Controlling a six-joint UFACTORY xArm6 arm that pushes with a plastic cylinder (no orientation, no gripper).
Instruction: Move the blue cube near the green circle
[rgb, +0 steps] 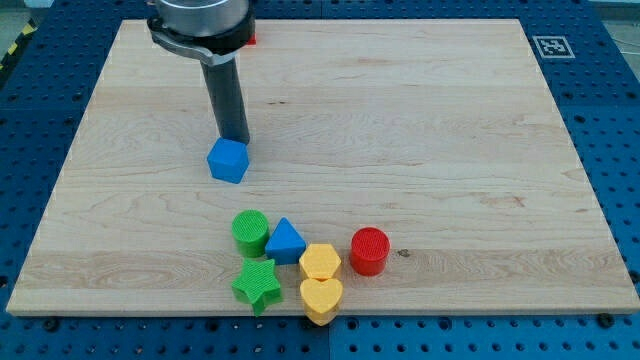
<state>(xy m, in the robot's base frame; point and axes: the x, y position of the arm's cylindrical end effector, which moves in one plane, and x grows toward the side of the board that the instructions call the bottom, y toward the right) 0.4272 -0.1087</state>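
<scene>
The blue cube (228, 160) lies on the wooden board (420, 120), left of the middle. My tip (234, 137) stands just above the cube's top edge in the view, touching or nearly touching it. The green circle (250, 231) lies below the cube, near the view's bottom, with a gap of board between them.
Next to the green circle lie a blue triangle (286, 242), a green star (257, 285), a yellow hexagon (320, 262), a yellow heart (321, 297) and a red circle (369, 250). A red block (250, 38) peeks out behind the arm at the top.
</scene>
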